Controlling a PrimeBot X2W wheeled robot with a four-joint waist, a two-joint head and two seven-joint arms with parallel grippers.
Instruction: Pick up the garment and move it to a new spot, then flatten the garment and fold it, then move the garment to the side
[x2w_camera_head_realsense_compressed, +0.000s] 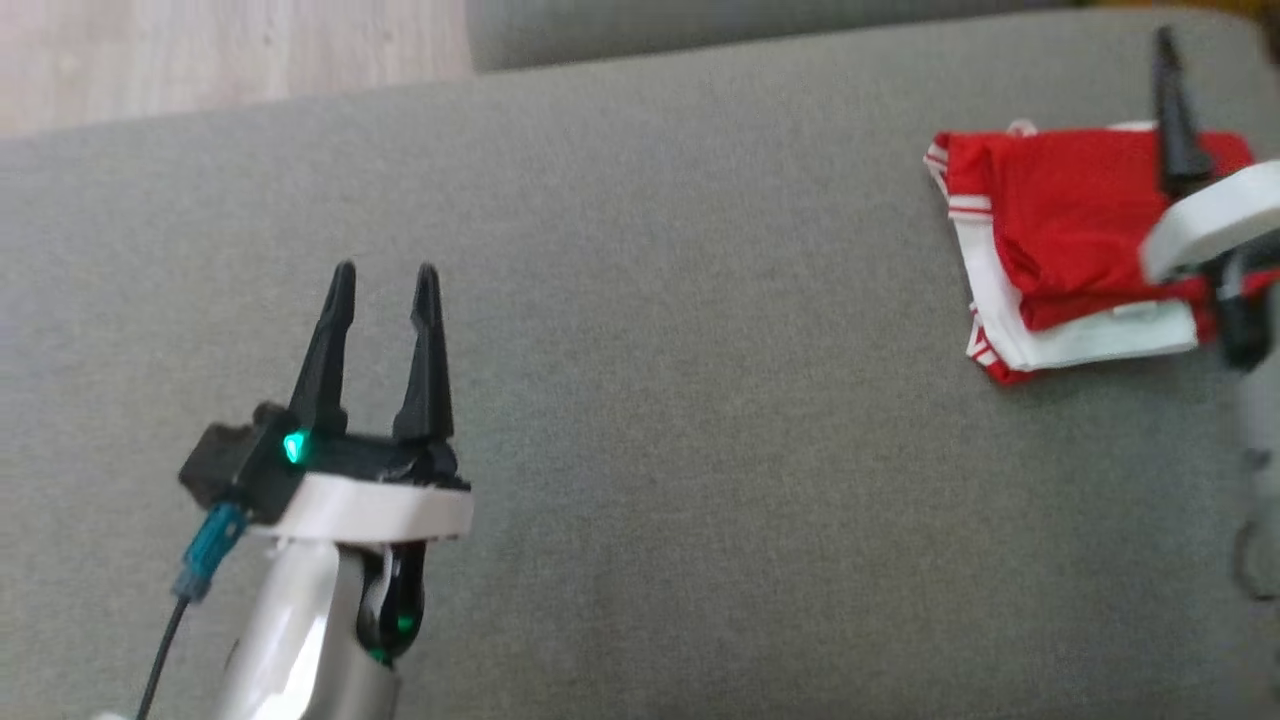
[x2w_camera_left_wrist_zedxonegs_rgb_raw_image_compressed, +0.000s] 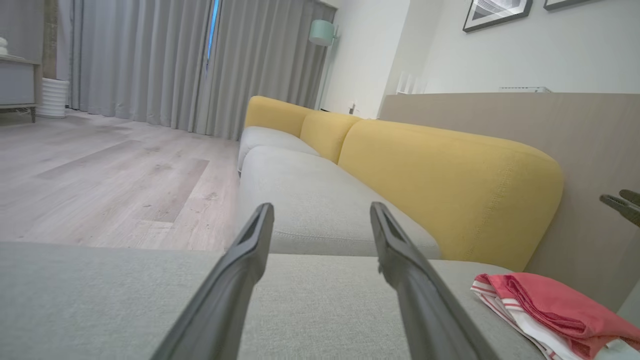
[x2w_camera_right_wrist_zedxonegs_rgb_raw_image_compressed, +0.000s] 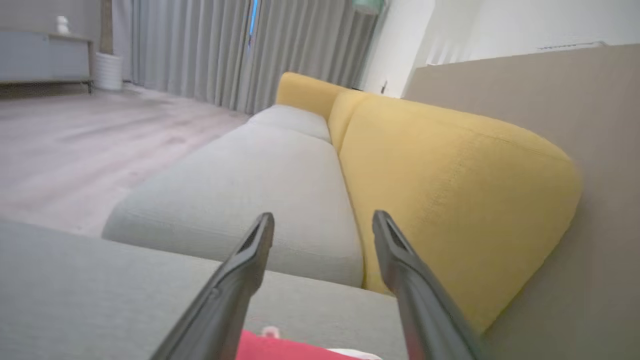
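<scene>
The garment (x2w_camera_head_realsense_compressed: 1060, 230), red with white striped trim, lies folded on the grey cushion (x2w_camera_head_realsense_compressed: 640, 380) at the far right. It also shows low at the right in the left wrist view, garment (x2w_camera_left_wrist_zedxonegs_rgb_raw_image_compressed: 550, 305), and as a red edge at the bottom of the right wrist view, garment (x2w_camera_right_wrist_zedxonegs_rgb_raw_image_compressed: 285, 347). My right gripper (x2w_camera_right_wrist_zedxonegs_rgb_raw_image_compressed: 324, 216) hovers just over it, open and holding nothing; one dark finger (x2w_camera_head_realsense_compressed: 1172, 120) crosses the garment's right part. Far to the left over bare cushion, my left gripper (x2w_camera_head_realsense_compressed: 386, 272) is open and holds nothing, seen too as left gripper (x2w_camera_left_wrist_zedxonegs_rgb_raw_image_compressed: 322, 207).
Yellow back cushions (x2w_camera_left_wrist_zedxonegs_rgb_raw_image_compressed: 440, 185) run along the sofa's far side, with a beige panel (x2w_camera_left_wrist_zedxonegs_rgb_raw_image_compressed: 590, 150) behind them. A second grey seat cushion (x2w_camera_left_wrist_zedxonegs_rgb_raw_image_compressed: 310, 200) continues beyond a seam. Wooden floor (x2w_camera_head_realsense_compressed: 220, 50) lies past the cushion's far-left edge.
</scene>
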